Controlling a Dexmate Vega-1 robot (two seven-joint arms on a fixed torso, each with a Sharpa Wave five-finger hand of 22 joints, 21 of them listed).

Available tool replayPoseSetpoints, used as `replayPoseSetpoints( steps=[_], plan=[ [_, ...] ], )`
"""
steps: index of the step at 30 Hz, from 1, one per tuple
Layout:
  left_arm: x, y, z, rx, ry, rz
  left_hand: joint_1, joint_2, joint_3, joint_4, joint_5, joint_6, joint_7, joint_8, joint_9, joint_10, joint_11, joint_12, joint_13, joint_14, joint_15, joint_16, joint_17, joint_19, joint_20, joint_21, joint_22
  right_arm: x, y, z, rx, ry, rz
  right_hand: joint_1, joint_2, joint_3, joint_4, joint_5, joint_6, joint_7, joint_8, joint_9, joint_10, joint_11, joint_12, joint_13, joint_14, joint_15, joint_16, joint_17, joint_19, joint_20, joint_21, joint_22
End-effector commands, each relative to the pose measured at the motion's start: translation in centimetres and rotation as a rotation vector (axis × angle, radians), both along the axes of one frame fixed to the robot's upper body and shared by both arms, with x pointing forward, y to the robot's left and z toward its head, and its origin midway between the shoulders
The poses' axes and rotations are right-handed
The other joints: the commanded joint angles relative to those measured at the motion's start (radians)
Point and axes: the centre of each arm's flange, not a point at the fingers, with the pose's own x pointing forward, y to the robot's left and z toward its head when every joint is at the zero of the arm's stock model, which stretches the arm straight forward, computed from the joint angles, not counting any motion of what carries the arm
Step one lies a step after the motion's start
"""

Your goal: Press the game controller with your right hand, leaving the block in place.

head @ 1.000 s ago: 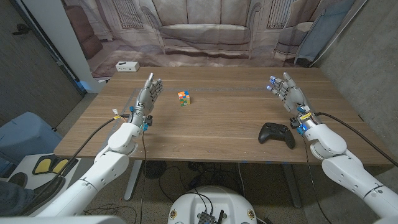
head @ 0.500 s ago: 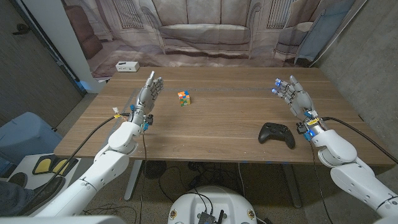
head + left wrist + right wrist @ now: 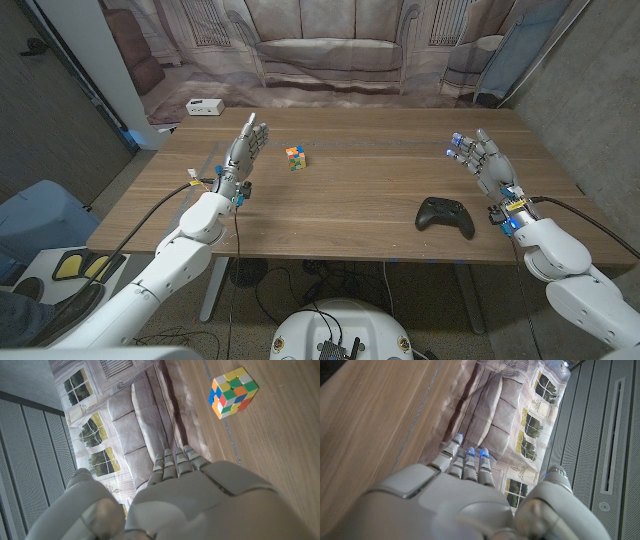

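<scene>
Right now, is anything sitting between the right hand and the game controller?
Nothing visible. The right hand is open beyond the game controller, with only bare table between them. The block sits far off, near the left hand.

table (image 3: 360, 190): controller (image 3: 445, 215), cube (image 3: 295, 158), box (image 3: 204, 106)

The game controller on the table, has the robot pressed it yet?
Not yet. The right hand is open, apart from the black game controller, which lies untouched near the table's front edge. The coloured block sits undisturbed beside the open left hand. Reaching and pressing are both left.
</scene>
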Motion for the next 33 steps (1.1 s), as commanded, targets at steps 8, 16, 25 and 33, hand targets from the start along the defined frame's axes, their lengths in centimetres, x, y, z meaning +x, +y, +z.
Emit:
replayPoseSetpoints(
  steps=[8, 16, 25, 33],
  plan=[
    [1.0, -1.4, 0.7, 0.020, 0.011, -0.014, 0.013, 0.003, 0.003, -0.006, -0.003, 0.007, 0.002, -0.004, 0.006, 0.000, 0.000, -0.007, -0.001, 0.002, -0.001, -0.003, 0.005, -0.003, -0.001, -0.001, 0.003, -2.4, -0.9, -1.5, -0.014, -0.003, -0.038, 0.008, 0.001, 0.003, -0.008, 0.003, 0.007, -0.004, 0.000, 0.005, 0.012, -0.001, 0.003, 0.001, 0.009, -0.002, 0.005, 0.002, 0.012, -0.002, 0.002, 0.002],
    [1.3, -1.8, 1.1, 0.031, 0.007, -0.019, 0.014, 0.004, 0.003, -0.007, -0.003, 0.008, 0.001, -0.005, 0.006, 0.002, -0.002, -0.008, -0.001, 0.002, 0.000, -0.004, 0.005, -0.003, -0.001, -0.001, 0.003, -2.9, -1.1, -2.4, -0.012, 0.005, -0.055, 0.006, 0.001, 0.001, -0.008, 0.003, 0.009, -0.006, -0.001, 0.005, 0.013, 0.000, 0.003, 0.001, 0.005, 0.000, 0.003, 0.002, 0.007, 0.001, -0.002, 0.002],
    [1.7, -2.6, 1.8, 0.044, -0.004, -0.033, 0.014, 0.005, 0.003, -0.008, -0.003, 0.009, 0.001, -0.006, 0.006, 0.002, -0.002, -0.009, -0.001, 0.003, -0.001, -0.004, 0.005, -0.003, -0.001, -0.001, 0.003, -3.5, -1.3, -3.3, -0.006, 0.000, -0.068, 0.006, 0.001, 0.000, -0.009, 0.003, 0.010, -0.009, -0.002, 0.005, 0.010, -0.002, 0.000, 0.001, 0.001, 0.002, 0.000, 0.002, 0.003, 0.002, -0.005, 0.002],
    [1.6, -3.0, 2.1, 0.048, -0.014, -0.036, 0.015, 0.007, 0.003, -0.009, -0.003, 0.010, 0.002, -0.006, 0.006, 0.004, -0.003, -0.009, 0.000, 0.004, -0.001, -0.004, 0.005, -0.002, 0.001, -0.002, 0.003, -4.1, -1.1, -3.6, -0.040, -0.013, -0.100, 0.005, -0.001, -0.001, -0.009, 0.003, 0.014, -0.015, -0.002, 0.005, 0.013, -0.003, 0.000, 0.002, 0.000, 0.004, -0.001, 0.002, 0.000, 0.007, -0.007, 0.002]
  ],
)
